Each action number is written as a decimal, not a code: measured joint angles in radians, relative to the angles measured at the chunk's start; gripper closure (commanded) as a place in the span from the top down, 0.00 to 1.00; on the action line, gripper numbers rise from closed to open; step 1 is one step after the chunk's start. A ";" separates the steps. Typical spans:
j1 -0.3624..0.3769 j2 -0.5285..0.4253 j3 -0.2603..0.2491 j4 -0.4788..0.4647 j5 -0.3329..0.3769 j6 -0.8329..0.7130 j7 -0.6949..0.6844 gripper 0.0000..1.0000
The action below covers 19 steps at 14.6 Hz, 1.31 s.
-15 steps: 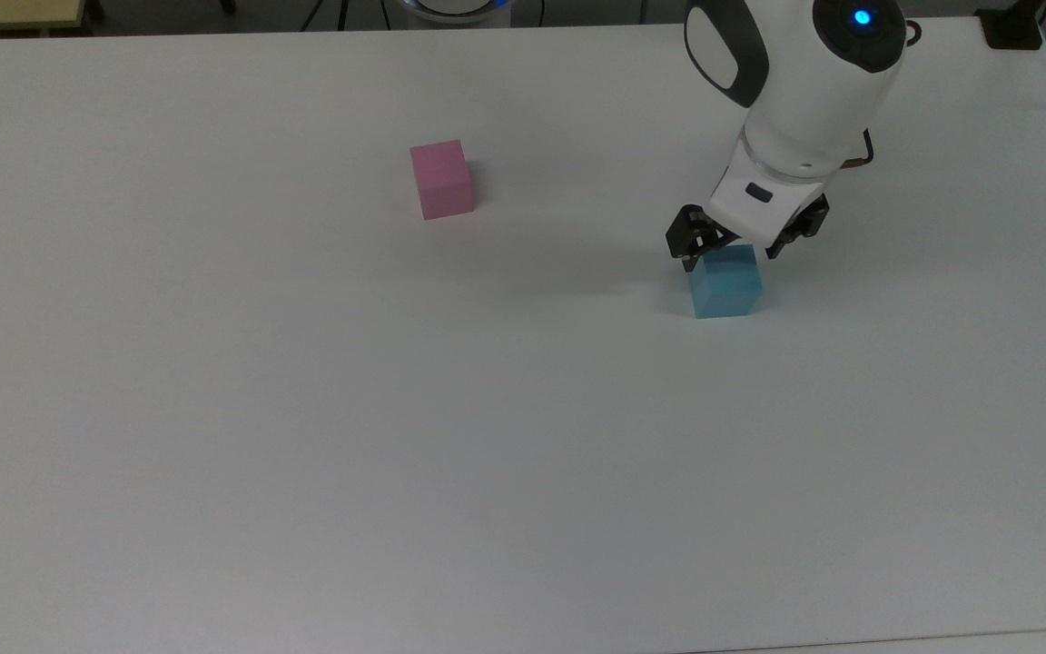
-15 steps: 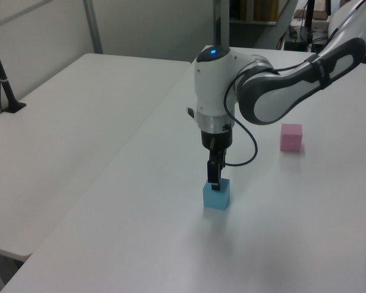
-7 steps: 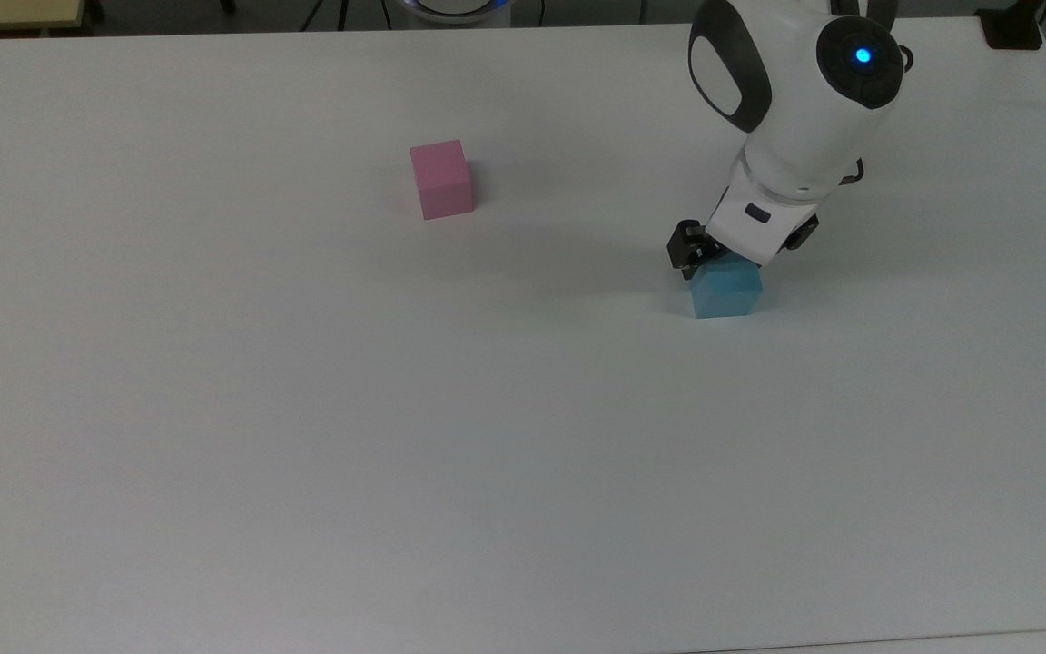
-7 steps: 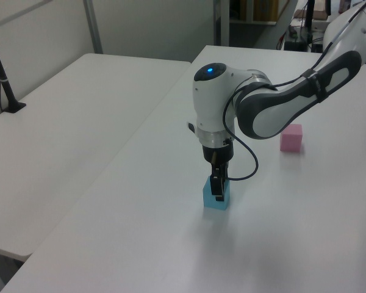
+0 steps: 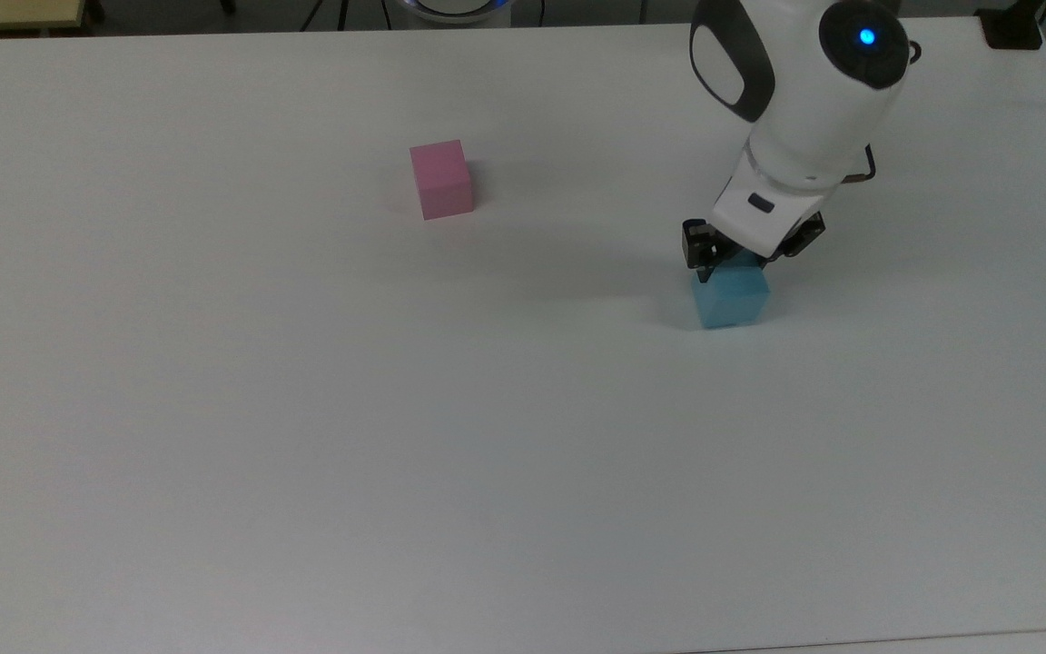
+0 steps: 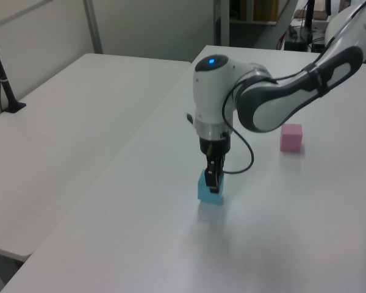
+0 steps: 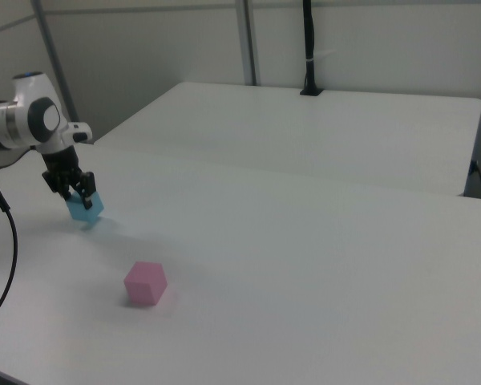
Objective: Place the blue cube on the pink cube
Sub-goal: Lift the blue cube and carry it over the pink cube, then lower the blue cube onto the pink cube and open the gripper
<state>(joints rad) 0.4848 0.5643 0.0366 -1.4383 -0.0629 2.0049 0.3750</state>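
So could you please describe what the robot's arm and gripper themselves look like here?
The arm has glossy white rounded shells with dark grey joint sections. A small blue light glows on the rounded wrist housing. A thin black cable loops from the wrist. The gripper is black beneath a white body with a small dark oblong marking.

The blue cube (image 5: 730,296) is a small, plain, matte light-blue block. It is lifted just off the white table (image 5: 305,409), a faint shadow below it (clearest in the right view (image 7: 86,207)), and hangs slightly tilted between the gripper's (image 5: 741,259) black fingers, which clamp its upper part. The pink cube (image 5: 441,179) is the same size, pastel pink, resting flat and upright on the table, well apart toward the top view's left.
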 measured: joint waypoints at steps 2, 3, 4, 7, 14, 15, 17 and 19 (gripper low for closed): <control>-0.013 -0.060 -0.005 -0.001 0.000 -0.020 0.001 0.00; -0.026 -0.106 -0.009 -0.004 0.000 -0.056 -0.001 0.00; -0.042 -0.158 -0.012 -0.012 0.000 -0.096 -0.012 0.00; -0.114 -0.322 -0.018 -0.093 0.000 -0.189 -0.076 0.00; -0.248 -0.530 -0.090 -0.422 0.000 -0.269 -0.358 0.00; -0.248 -0.534 -0.105 -0.474 0.000 -0.255 -0.387 0.00; -0.248 -0.534 -0.124 -0.535 -0.001 -0.194 -0.397 0.00; -0.248 -0.534 -0.151 -0.577 -0.015 -0.159 -0.412 0.00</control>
<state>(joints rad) 0.2368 0.0307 -0.1139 -2.0158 -0.0782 1.8457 -0.0374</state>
